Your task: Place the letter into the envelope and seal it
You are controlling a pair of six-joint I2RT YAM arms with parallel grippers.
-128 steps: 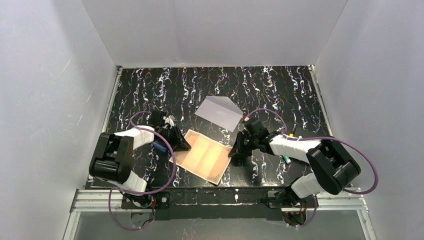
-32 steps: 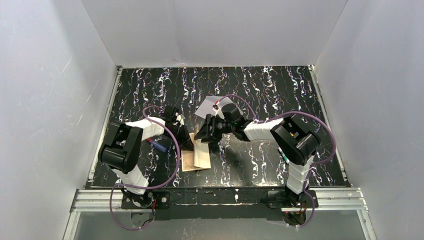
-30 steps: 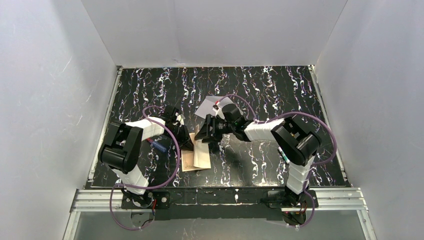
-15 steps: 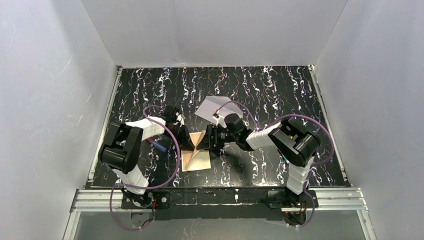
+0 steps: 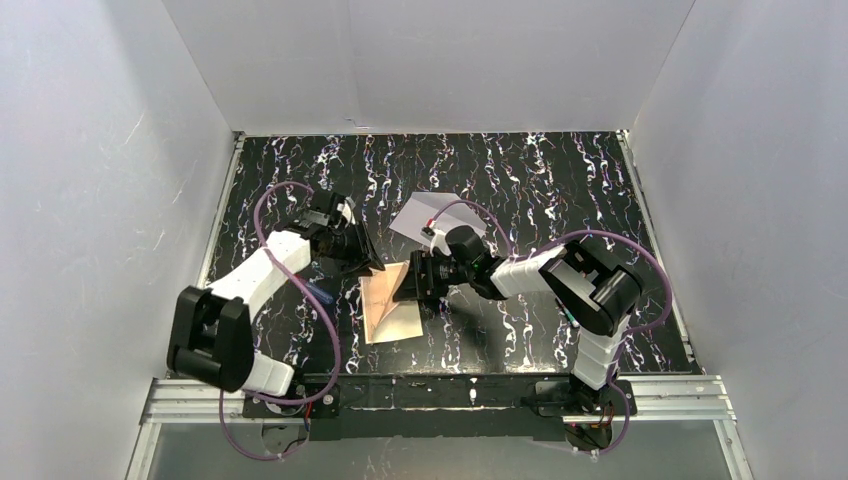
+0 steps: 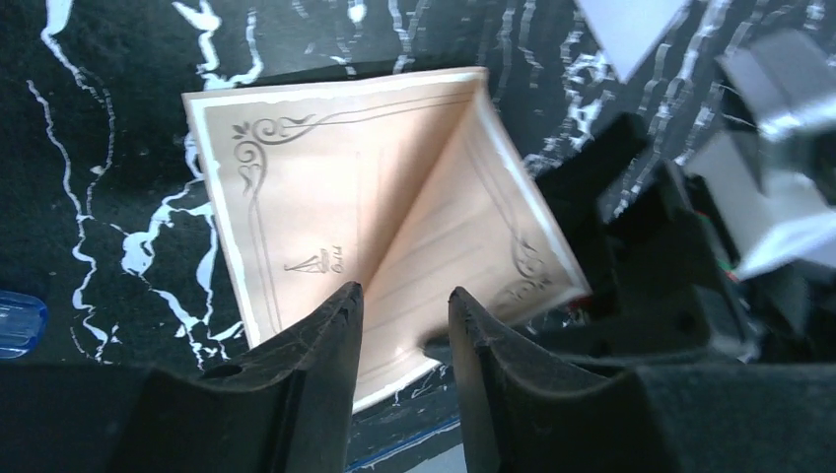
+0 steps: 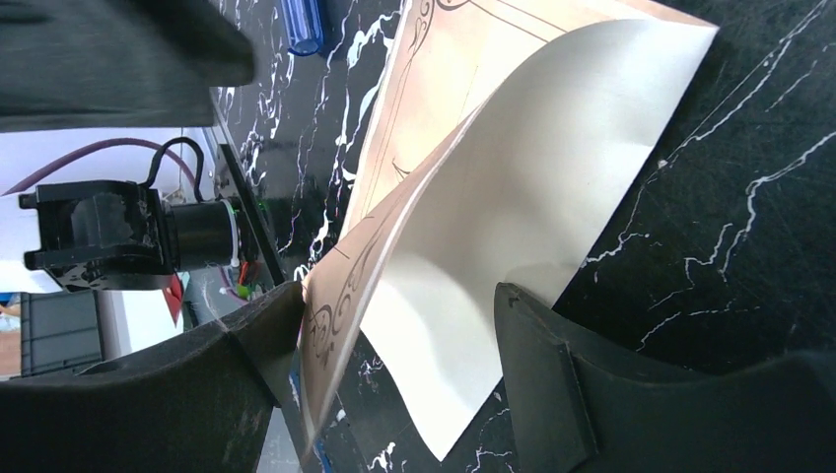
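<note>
Your cream-tan, white-bordered paper letter [image 5: 386, 314] lies half-folded, low centre in the top view, one leaf raised. Your right end effector [image 7: 399, 301] gapes wide astride that leaf, gripping nothing, likely to press the fold. Your left end effector [image 6: 404, 294] hovers narrowly parted, empty. The pale lavender-grey paper envelope [image 5: 421, 211] waits just above.

A black counter [image 5: 560, 180] veined with white marbling fills the middle of the top view — plain white walls [image 5: 430, 60] close it in on three sides. A blue pen [image 6: 12, 325] lies at the lower left edge of the left wrist view.
</note>
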